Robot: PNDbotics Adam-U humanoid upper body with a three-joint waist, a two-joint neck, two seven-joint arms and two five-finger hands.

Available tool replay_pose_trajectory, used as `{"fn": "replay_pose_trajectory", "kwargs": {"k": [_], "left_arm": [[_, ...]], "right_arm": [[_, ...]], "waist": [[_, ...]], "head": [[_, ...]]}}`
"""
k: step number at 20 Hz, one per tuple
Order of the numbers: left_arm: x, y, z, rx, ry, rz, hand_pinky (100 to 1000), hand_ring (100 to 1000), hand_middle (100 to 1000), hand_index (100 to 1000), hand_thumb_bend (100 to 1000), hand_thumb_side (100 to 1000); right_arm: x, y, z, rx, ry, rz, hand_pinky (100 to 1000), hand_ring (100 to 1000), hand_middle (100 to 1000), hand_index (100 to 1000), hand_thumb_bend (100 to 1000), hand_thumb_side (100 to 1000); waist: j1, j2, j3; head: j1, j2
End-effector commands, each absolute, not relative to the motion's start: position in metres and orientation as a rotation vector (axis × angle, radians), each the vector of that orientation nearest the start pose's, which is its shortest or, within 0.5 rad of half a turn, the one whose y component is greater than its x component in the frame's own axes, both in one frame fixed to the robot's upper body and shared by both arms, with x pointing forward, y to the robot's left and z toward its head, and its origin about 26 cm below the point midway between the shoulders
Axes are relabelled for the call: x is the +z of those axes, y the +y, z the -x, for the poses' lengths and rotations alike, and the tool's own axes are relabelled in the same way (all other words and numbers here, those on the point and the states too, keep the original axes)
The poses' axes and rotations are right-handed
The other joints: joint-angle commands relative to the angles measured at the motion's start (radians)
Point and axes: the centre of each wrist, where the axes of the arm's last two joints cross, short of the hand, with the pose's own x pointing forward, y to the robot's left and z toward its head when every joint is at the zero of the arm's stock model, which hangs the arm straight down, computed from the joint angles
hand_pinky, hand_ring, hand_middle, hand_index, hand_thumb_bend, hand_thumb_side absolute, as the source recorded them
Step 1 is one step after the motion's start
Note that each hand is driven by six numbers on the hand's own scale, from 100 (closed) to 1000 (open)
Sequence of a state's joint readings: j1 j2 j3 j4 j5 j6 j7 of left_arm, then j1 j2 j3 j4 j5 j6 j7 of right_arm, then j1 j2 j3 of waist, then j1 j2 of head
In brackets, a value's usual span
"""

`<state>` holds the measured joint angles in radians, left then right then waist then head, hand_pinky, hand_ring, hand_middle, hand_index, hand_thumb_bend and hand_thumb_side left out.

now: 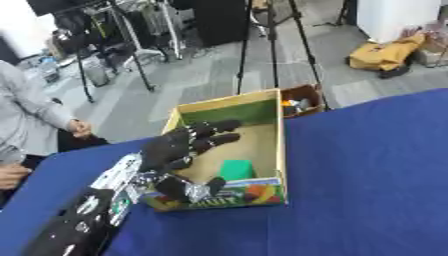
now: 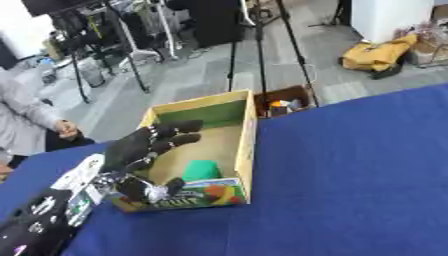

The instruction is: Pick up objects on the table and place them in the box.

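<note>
Left robot hand (image 1: 179, 145): hovering released over open cardboard box (image 1: 282, 135)
Box contents: green block (image 2: 201, 170) lying inside
Box front printing: colourful, unreadable
Bench (image 1: 367, 190): blue-covered

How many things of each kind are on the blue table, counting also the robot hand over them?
Cardboard box: 1
Green block inside the box: 1
Left hand, fingers spread over the box: 1
Total: 3
</note>
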<state>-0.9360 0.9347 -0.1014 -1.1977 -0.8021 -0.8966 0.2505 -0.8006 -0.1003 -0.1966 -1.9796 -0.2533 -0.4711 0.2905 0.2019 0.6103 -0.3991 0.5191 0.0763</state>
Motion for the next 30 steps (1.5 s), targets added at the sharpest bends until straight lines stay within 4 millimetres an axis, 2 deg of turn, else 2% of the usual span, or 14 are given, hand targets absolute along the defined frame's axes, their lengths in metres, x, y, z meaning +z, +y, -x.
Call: {"fn": "replay_pose_trajectory", "kwargs": {"k": [1,8,15,21,25,30], "left_arm": [[0.357,0.405,-0.399,1.633,2.303,1.209,808,897,1000,1000,169,931],[0.362,0.406,-0.393,1.573,2.408,1.134,800,883,1000,1000,121,1000],[0.363,0.41,-0.388,1.45,2.548,1.034,787,864,991,1000,100,1000],[0.365,0.413,-0.384,1.427,2.601,0.985,787,863,991,1000,100,1000],[0.363,0.413,-0.381,1.387,2.638,0.945,784,853,979,1000,100,1000],[0.362,0.404,-0.376,1.331,2.673,0.847,780,848,972,1000,100,1000]], "right_arm": [[0.339,-0.221,-0.311,-0.328,2.964,0.377,915,927,486,851,100,428],[0.338,-0.221,-0.311,-0.318,2.972,0.381,915,927,487,851,100,422],[0.336,-0.22,-0.312,-0.315,2.98,0.382,915,927,488,851,100,418],[0.335,-0.22,-0.312,-0.312,2.984,0.383,915,927,489,851,100,417],[0.334,-0.22,-0.312,-0.299,2.991,0.385,912,924,494,850,100,409],[0.332,-0.22,-0.312,-0.287,2.997,0.383,911,923,497,849,100,406]], "waist": [[-0.008,-0.027,0.0],[-0.011,-0.033,0.005],[-0.016,-0.039,0.016],[-0.018,-0.044,0.02],[-0.025,-0.055,0.03],[-0.031,-0.063,0.039]], "head": [[0.006,-0.016],[0.001,-0.012],[-0.004,-0.005],[-0.005,-0.003],[-0.01,0.016],[-0.009,0.027]]}}
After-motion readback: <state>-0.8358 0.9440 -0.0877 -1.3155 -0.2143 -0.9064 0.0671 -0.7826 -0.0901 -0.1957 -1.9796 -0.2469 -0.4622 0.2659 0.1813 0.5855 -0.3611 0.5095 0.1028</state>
